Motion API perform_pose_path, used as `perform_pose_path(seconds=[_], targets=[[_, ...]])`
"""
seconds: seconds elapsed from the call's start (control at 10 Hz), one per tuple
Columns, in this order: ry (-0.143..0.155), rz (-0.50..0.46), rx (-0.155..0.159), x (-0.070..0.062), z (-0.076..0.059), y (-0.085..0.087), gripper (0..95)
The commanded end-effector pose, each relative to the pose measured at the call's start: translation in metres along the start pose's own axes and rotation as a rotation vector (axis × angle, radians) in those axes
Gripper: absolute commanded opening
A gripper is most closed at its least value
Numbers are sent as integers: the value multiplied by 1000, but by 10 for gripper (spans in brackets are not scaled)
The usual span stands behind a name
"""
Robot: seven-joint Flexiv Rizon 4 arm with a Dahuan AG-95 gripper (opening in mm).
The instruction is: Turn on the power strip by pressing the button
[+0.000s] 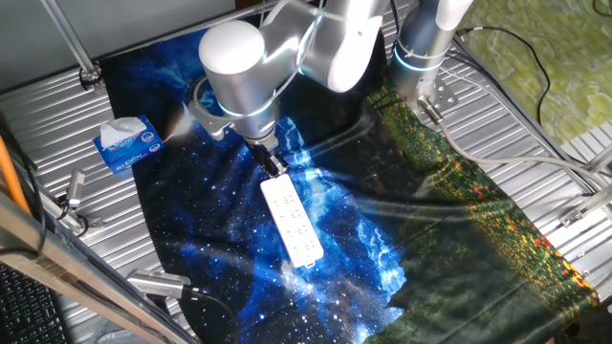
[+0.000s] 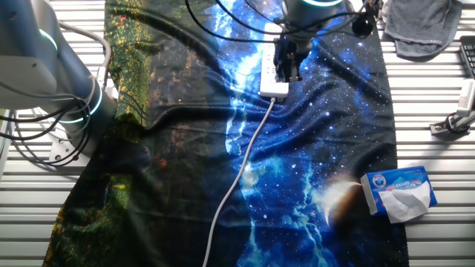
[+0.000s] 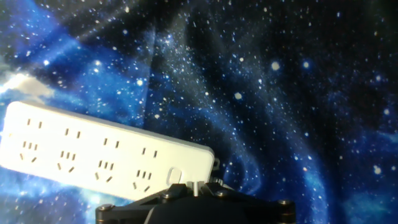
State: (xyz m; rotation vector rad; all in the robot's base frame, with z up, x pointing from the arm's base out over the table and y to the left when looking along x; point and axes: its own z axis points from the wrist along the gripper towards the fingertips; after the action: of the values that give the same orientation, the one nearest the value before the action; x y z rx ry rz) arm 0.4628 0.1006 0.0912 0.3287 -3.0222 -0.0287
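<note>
One strip [image 1: 292,222] lies flat mid-table on your starry blue cloth [image 1: 220,239], socket side up. In one fixed view it runs lengthwise from just under the gripper [image 1: 275,164] down toward the near edge. Your gripper sits over the strip's corded end, fingertips at or touching the top face there; contact can't be confirmed. Fingers: nearly closed. In the hand view the dark gripper body [image 3: 205,202] and fingertips show at the bottom edge, right up against the strip's [image 3: 106,155] end. A small oval outline there may be the button [image 3: 175,176]; you'd need a sharper view to be sure.

In the other fixed view the gripper [image 2: 287,65] covers only part of the strip [image 2: 272,81], and the cord [image 2: 236,178] leaves the end nearest that camera, running across the cloth to that edge of the table.

Tissue box [image 1: 126,143] sits off the cloth, near the left edge in one fixed view, well apart from the strip. Grey rag [image 2: 423,26] lies at a table corner in the other fixed view.
</note>
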Motion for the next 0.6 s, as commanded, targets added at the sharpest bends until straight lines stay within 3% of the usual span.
perform_pose_path(seconds=[0.1,0.6], targets=[[4,-14,30,0,-4,1,0],[14,-16,31,8,-36,20,0]])
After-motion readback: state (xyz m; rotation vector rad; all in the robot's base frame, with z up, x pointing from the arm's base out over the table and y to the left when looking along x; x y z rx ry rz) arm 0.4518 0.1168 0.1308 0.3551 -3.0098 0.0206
